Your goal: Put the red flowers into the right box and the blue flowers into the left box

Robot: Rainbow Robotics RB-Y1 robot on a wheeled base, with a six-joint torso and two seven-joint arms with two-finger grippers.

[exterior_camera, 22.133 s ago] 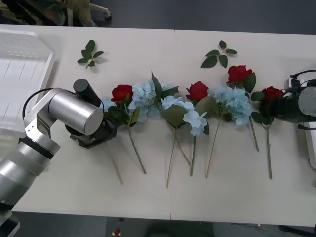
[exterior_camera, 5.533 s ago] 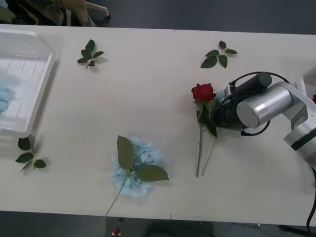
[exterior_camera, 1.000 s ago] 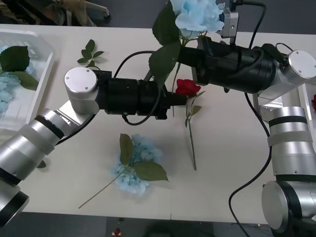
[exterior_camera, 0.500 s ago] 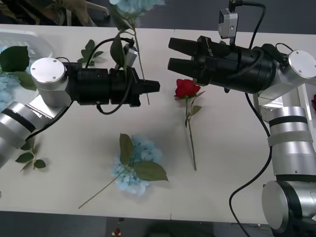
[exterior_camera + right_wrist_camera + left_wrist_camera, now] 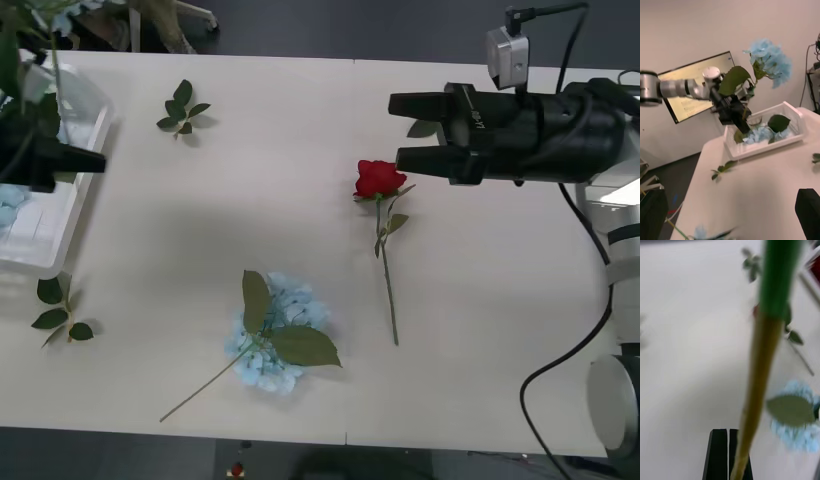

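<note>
Now left gripper (image 5: 743, 125) fingers clamp blue flower (image 5: 769, 62) stem above left box (image 5: 793, 137) rim; right gripper (image 5: 405, 130) fingers wide.

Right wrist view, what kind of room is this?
Probably a lab or office: a plain white wall, a large screen on it, and a pale table with a white tray of artificial flowers.

pale-blue flower (image 5: 270, 335), deep-red rose (image 5: 379, 178), white table (image 5: 300, 150)
</note>
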